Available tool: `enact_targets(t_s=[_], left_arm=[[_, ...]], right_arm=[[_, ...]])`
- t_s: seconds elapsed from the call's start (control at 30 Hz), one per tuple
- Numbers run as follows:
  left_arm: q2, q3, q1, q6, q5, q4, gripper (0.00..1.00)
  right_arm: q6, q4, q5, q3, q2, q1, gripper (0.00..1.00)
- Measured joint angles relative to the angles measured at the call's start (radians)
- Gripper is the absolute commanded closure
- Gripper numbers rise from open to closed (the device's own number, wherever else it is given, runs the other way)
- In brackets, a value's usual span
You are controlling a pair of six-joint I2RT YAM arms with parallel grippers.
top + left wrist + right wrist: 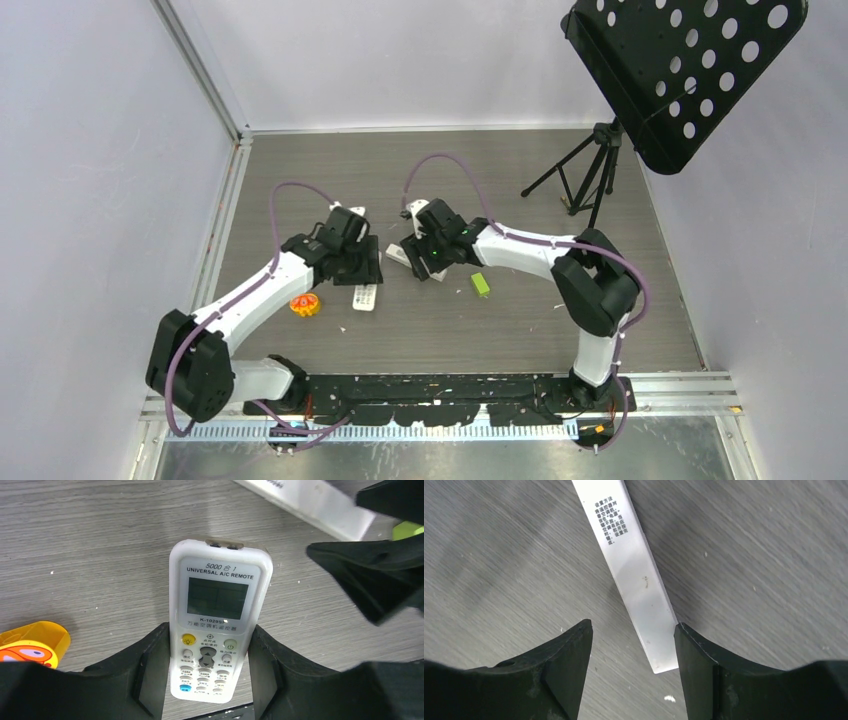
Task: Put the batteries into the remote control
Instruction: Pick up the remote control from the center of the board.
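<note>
A white remote control [220, 597], face up with its screen and buttons showing, is held up off the grey table. My left gripper [209, 647] is shut on it, one black finger pressed to each long side near the button end. From above, the remote control [365, 297] sticks out below the left gripper [358, 272]. My right gripper [633, 630] stands open over a second flat white piece [636, 575] with printed text; its right finger touches that piece's edge and its left finger is apart from it. From above, the right gripper [425, 262] is next to this piece [398, 255]. The batteries are out of view.
A bright green block [481, 285] lies right of the right gripper. An orange and yellow object [305, 305] sits left of the remote. A black perforated music stand [690, 70] on a tripod [585, 180] stands at the back right. White walls close off the back and sides.
</note>
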Motion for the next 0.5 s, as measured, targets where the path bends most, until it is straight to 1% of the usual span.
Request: enact_targets(t_s=[0.1, 0.2, 0.4, 0.5], left_arm=[[-0.027, 0.000, 0.061, -0.018, 0.048, 0.003, 0.69], [-0.047, 0.000, 0.103, -0.024, 0.092, 0.016, 0.69], [-0.055, 0.000, 0.155, -0.026, 0.183, 0.053, 0.69], [-0.055, 0.000, 0.171, -0.026, 0.222, 0.064, 0.69]], right_arm=[[-0.029, 0.002, 0.045, 0.048, 0.043, 0.021, 0.40], [-0.046, 0.027, 0.099, 0.060, 0.066, 0.026, 0.46], [-0.065, 0.051, 0.169, 0.065, 0.128, 0.020, 0.47], [-0.077, 0.061, 0.198, 0.079, 0.138, 0.019, 0.55]])
